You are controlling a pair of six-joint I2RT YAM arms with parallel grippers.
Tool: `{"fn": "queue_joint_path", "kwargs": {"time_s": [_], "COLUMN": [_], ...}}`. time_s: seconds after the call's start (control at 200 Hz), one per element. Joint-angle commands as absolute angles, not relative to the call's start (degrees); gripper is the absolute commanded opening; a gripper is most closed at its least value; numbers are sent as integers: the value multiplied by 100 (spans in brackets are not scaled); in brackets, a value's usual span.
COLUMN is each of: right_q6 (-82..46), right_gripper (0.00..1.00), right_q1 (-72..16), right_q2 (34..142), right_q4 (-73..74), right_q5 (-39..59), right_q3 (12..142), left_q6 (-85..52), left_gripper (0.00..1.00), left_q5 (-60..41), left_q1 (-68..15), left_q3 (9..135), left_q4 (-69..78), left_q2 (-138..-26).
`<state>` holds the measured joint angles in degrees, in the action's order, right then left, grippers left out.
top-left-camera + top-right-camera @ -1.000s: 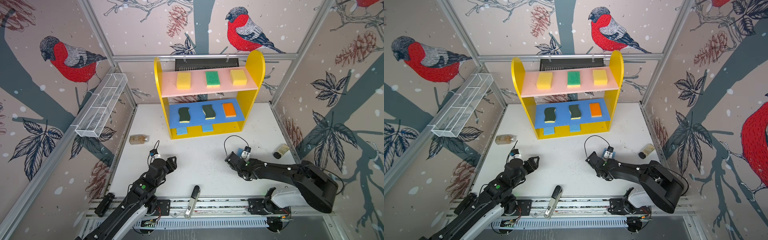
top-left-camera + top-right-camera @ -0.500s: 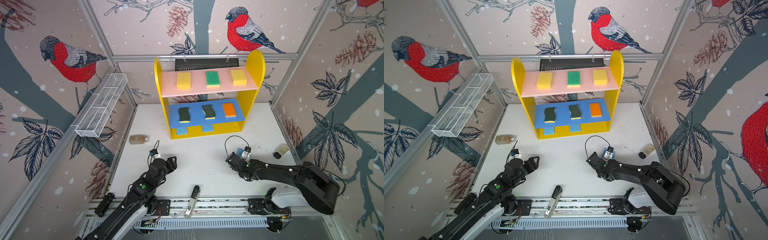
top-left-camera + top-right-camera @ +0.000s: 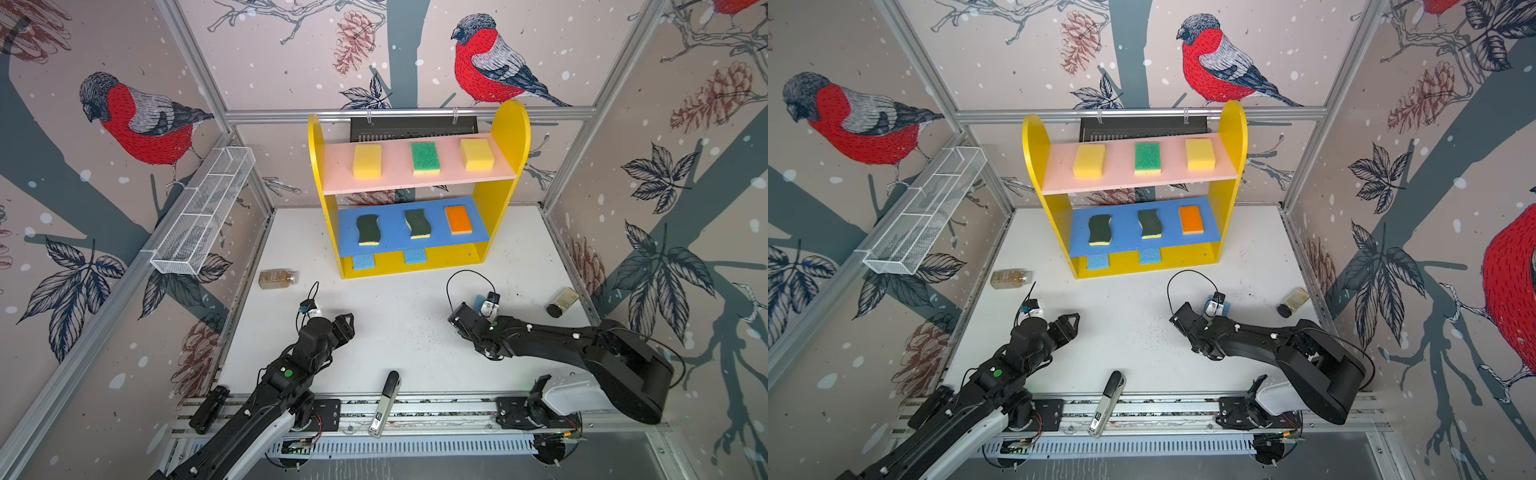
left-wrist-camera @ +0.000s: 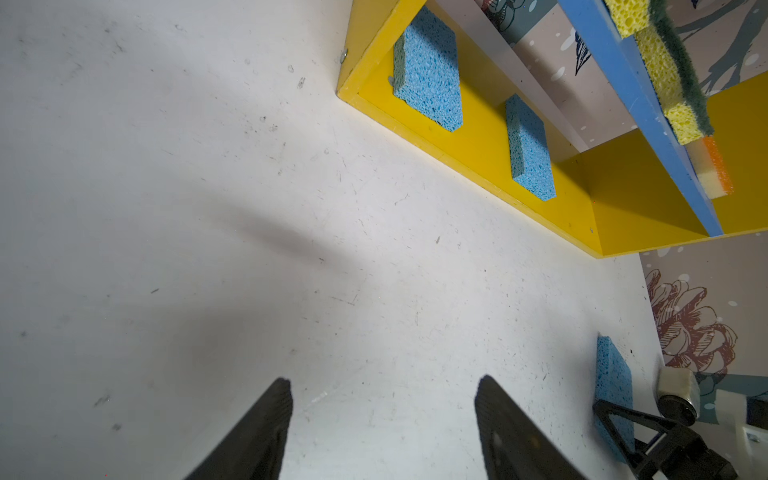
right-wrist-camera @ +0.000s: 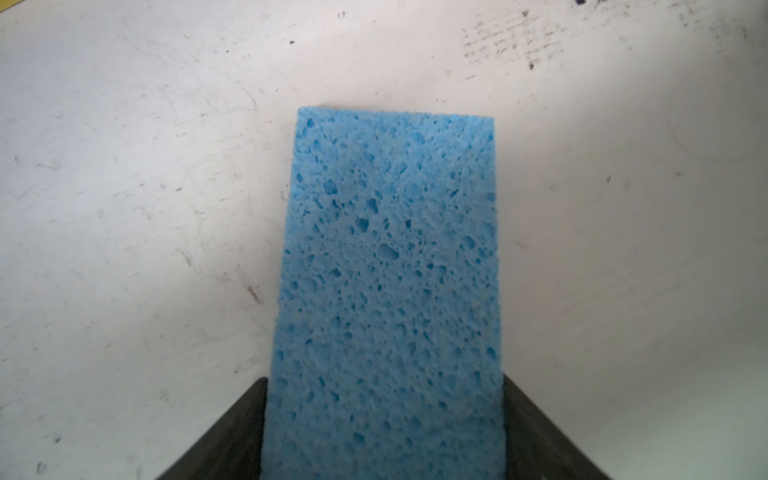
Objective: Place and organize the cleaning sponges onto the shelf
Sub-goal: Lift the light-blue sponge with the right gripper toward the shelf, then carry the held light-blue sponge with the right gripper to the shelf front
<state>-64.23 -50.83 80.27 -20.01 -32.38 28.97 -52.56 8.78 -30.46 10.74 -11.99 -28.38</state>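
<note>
My right gripper (image 5: 384, 379) straddles the last blue sponge (image 5: 390, 232), whether clamped I cannot tell; next I carry it onto the shelf (image 3: 453, 254).

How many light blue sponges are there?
3. On the yellow base of the shelf: left sponge, middle sponge. The third sponge: between the jaws of the right gripper. None seems hidden.
</note>
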Motion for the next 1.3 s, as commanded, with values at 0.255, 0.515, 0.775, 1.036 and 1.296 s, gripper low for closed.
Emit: {"fn": "queue_joint_path", "kwargs": {"time_s": [0.255,0.515,0.775,1.036,1.296], "right_q6": [-6395,-5628,-5184,-4654,-4239], "right_gripper": [68,65,65,66,67], "right_q1": [-5089,-5140,-5158,-5162,-5160], "right_q2": [8040,7673,7427,7207,7266], "right_q4": [-2468,-2051,-2099,-1759,-1600], "right_q5": [-2235,-2124,-2266,-2468,-2635], "right_q3": [2681,2698,2873,2965,3203], "left_q6": [-5344,-5368,-5393,-5420,-5423], "left_gripper": [71,71,71,71,71], "left_q5": [908,988,1050,1094,1164], "left_q1": [-3047,-3047,-3049,-3050,-3048], "left_q3": [1045,1018,1003,967,967], "left_q4": [-1085,-1150,-1185,-1169,-1197], "left_q2": [-2677,-2593,-2573,-2558,-2558]}}
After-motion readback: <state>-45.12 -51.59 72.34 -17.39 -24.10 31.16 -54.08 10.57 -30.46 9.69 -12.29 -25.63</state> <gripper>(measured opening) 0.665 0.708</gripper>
